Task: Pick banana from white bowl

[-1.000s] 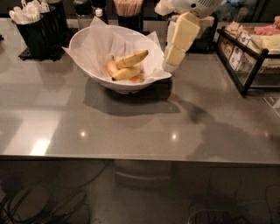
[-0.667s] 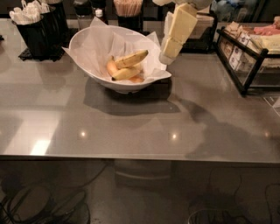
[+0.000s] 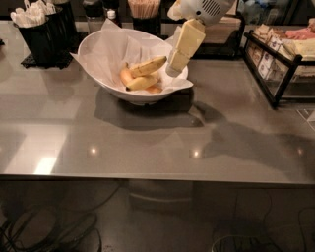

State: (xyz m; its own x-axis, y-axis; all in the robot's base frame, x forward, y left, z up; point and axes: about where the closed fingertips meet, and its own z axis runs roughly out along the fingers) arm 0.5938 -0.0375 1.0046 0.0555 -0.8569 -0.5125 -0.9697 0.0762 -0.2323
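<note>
The white bowl [image 3: 106,88], lined with crinkled white paper, stands on the grey counter at the upper left of centre. Two yellow bananas [image 3: 146,66] lie in it, with an orange fruit [image 3: 126,77] partly under them. My gripper [image 3: 174,66] reaches down from the upper right, its cream-coloured fingers over the bowl's right rim, just right of the upper banana's tip. It holds nothing that I can see.
A black holder with white plastic utensils [image 3: 42,29] stands at the back left. A cup of wooden sticks [image 3: 144,10] stands behind the bowl. A black wire rack with packets [image 3: 283,54] stands at the right. The grey counter [image 3: 147,142] ends at its front edge below.
The gripper has moved left and down from beside the bowl's right side to over its right rim, closer to the bananas. The bowl and fruit have not moved.
</note>
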